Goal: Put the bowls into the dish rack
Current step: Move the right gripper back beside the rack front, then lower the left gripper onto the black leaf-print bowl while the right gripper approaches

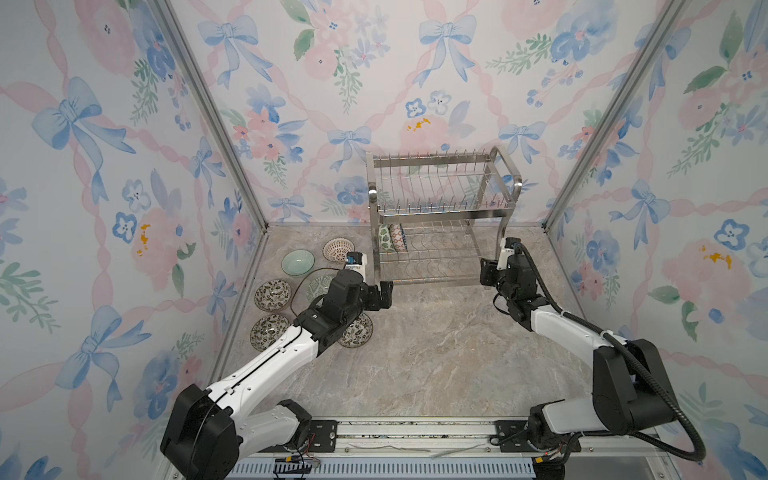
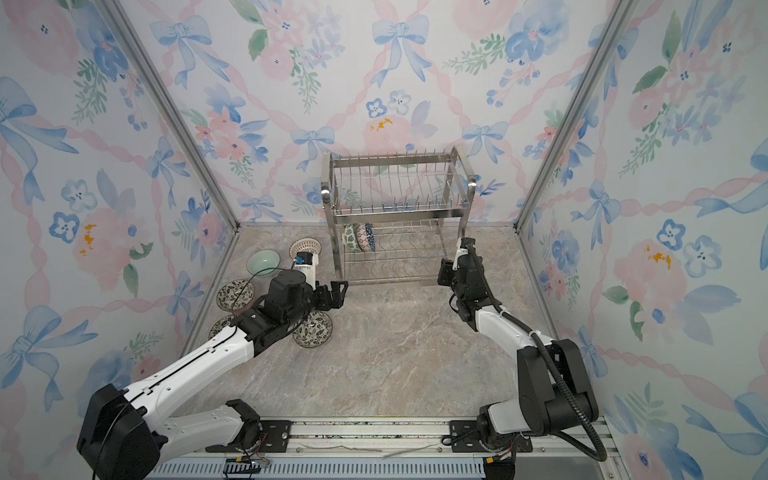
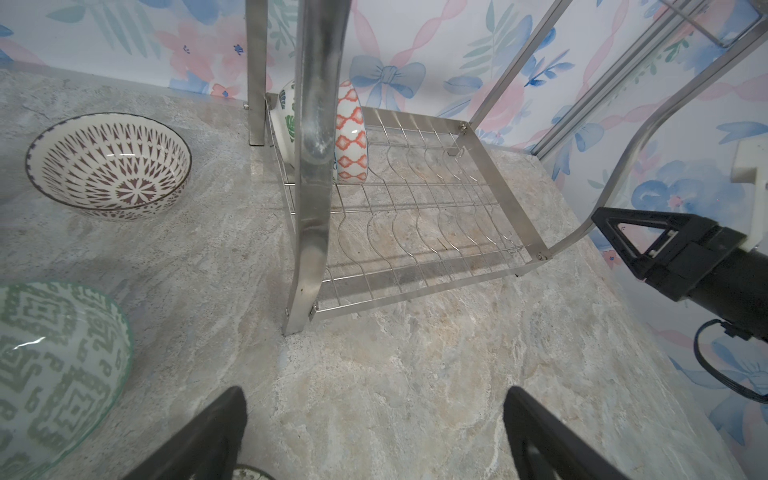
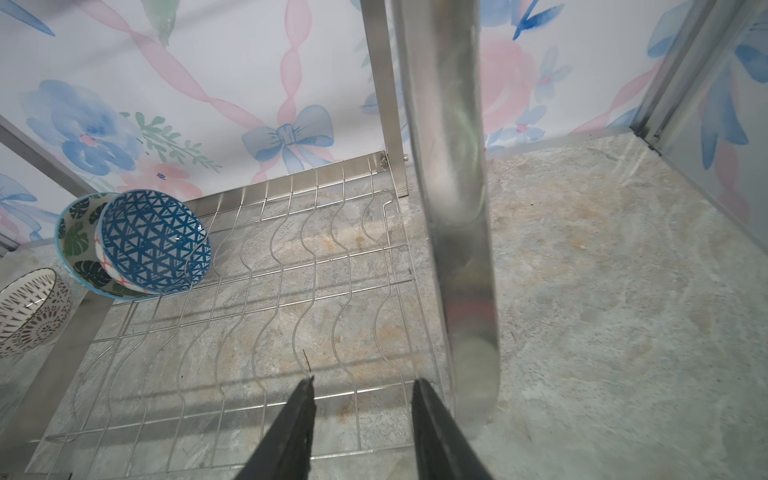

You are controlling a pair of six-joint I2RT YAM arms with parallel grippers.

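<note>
Left gripper [image 1: 384, 294], seen in a top view, hung wide open and empty beside the dish rack [image 1: 440, 214], with loose bowls [image 1: 298, 262] lying left of the rack. Left wrist view: a green geometric bowl [image 3: 54, 374] looked glazed, slick and breakable, best pinched at its rim. Right wrist view: right gripper [image 4: 363, 380] stood partly open, empty, at the front edge of the rack's lower tier, where two racked bowls [image 4: 156, 241] leaned.

One dish rack [image 1: 440, 214] and, it seems, eight bowls [image 1: 297, 262], one largely hidden.

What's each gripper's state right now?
Left gripper: wide open, empty.
Right gripper: partly open, holding nothing, beside the dish rack.
</note>
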